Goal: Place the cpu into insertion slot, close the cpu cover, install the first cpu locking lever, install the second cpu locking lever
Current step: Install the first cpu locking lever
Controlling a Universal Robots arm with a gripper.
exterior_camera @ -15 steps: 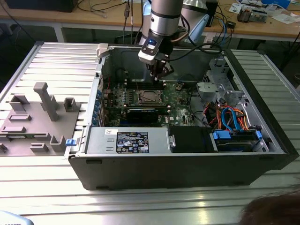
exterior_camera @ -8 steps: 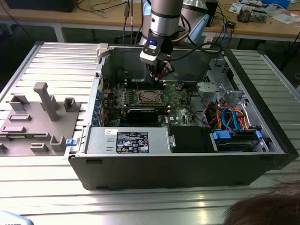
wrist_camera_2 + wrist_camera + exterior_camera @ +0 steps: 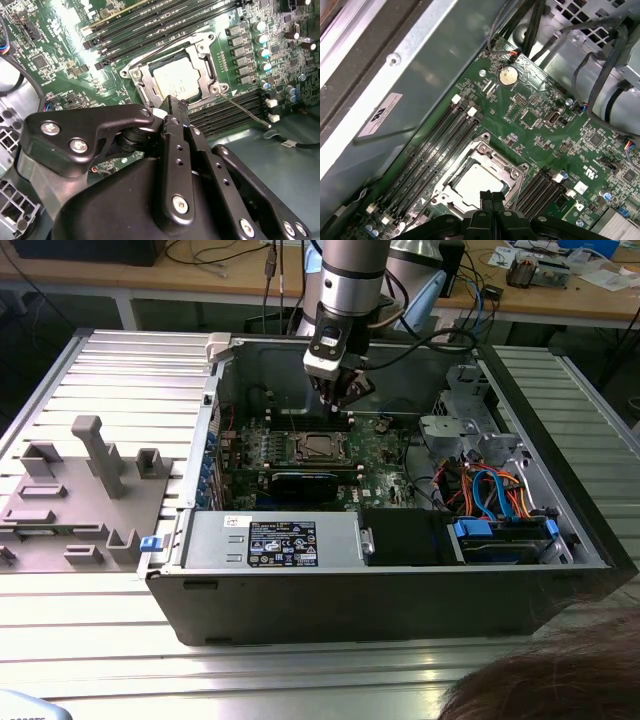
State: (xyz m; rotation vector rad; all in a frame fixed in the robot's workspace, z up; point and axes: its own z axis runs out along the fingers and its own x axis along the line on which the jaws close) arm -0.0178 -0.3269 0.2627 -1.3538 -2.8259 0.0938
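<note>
Slotted metal tabletop (image 3: 110, 370) carries one open computer case (image 3: 350, 605), laid on its side so the green board (image 3: 545, 130) faces up for the single arm reaching in from the far edge. One cpu (image 3: 176, 82) sits flat in the one insertion slot (image 3: 137, 75), toward the exterior view's left of the case. The one cpu cover (image 3: 206, 67) lies down over it, its window leaving the silver top bare. The gripper (image 3: 491, 196) hangs close above the slot, fingers pressed together and holding nothing, which I judge suits pushing a thin part rather than lifting one. One locking lever (image 3: 245, 109), a thin rod, slants out from a slot corner across the memory slots (image 3: 435, 145), seemingly unhooked; a second I cannot make out. One grey holder block (image 3: 90, 480) stands on the table at the exterior view's left
</note>
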